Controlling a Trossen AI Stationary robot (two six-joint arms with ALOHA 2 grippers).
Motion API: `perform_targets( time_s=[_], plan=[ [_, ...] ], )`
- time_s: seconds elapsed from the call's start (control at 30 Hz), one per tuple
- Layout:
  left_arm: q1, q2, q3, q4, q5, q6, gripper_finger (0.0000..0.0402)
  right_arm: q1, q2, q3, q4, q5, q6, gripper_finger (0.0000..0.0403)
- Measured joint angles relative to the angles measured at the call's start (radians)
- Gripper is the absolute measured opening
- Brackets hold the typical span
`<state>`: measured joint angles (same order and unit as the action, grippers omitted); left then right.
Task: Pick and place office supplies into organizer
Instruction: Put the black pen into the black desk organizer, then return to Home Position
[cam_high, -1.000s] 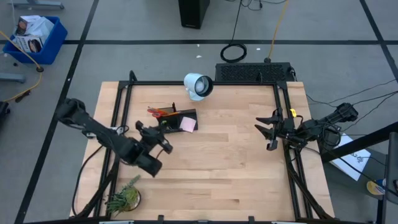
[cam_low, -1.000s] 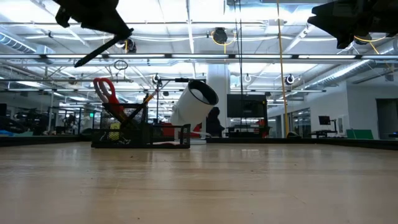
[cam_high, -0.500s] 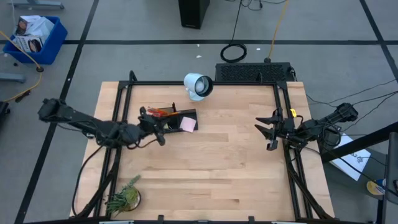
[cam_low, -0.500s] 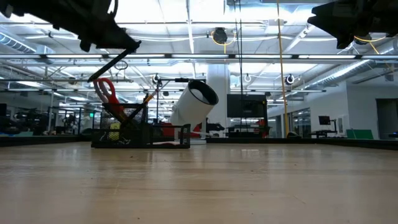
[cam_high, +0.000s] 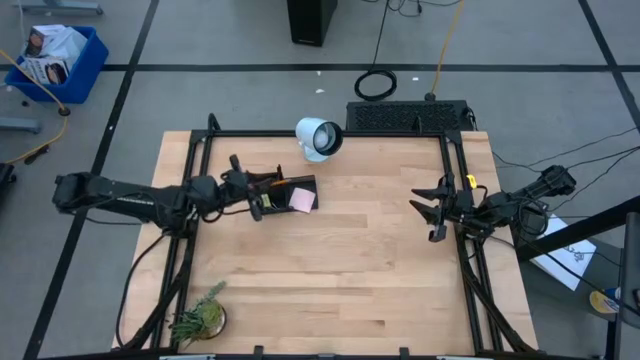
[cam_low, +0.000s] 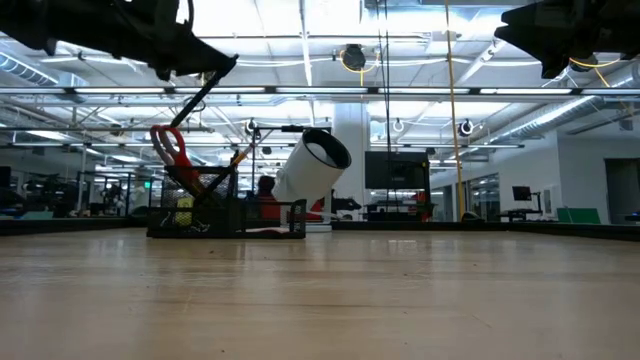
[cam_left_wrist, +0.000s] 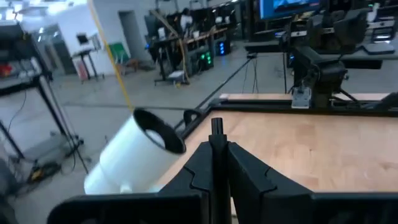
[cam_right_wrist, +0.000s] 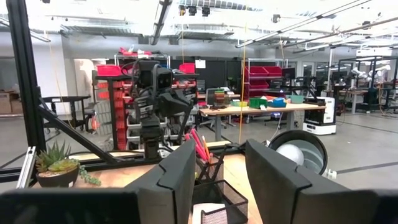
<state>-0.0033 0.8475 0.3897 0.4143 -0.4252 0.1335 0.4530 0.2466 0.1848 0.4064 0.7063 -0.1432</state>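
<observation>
**Pen carried to just above the organizer**

My left gripper has swung in from mid-table and now hangs right at the near-left side of the organizer, high above the wood. Its fingers are pinched shut on a slim black pen; in the low view the pen slants down from the jaws toward the red scissors already standing in the mesh cup. From the left wrist I see the pen's end poking up between the closed fingers, with the white lamp lying beyond.

Against the earlier frames: a second ago this gripper sat well out over bare table, toward the plant, with the arm bent. Half a second ago it had stretched halfway over. Now the arm lies nearly straight across the left rail and the pen tip is closer to the cup. The organizer, the scissors, the pink pad and the lamp have not moved.

I judge the carry is almost done. What is left is lining the pen over the cup, lowering and letting go; the slant means the tip could catch the mesh rim or the scissor handles.

My right gripper has not stirred at the right rail, fingers part-way apart, holding nothing.
</observation>
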Motion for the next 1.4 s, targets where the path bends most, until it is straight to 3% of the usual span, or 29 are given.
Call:
perform_targets(
  time_s=[0.2,0.47,0.63,0.9,1.17,1.4],
  plan=[
    [0.113,0.067,-0.036,0.219,0.166,0.093,0.0030,0.000,0.000,0.000,0.000,0.000,0.000,0.0130],
    [0.303,0.187,-0.167,0.563,0.426,0.044,0.0030,0.000,0.000,0.000,0.000,0.000,0.000,0.0130],
    [0.370,0.268,-0.190,0.665,0.504,0.045,0.0030,0.000,0.000,0.000,0.000,0.000,0.000,0.0130],
    [0.426,0.414,-0.190,0.773,0.571,0.036,0.0031,0.000,0.000,0.000,0.000,0.000,0.000,0.0130],
    [0.431,0.545,-0.188,0.822,0.573,0.010,0.0032,0.000,0.000,0.000,0.000,0.000,0.000,0.0130],
    [0.417,0.561,-0.190,0.822,0.583,-0.050,0.0092,0.000,0.000,0.000,0.000,0.000,0.000,0.0130]
  ],
)
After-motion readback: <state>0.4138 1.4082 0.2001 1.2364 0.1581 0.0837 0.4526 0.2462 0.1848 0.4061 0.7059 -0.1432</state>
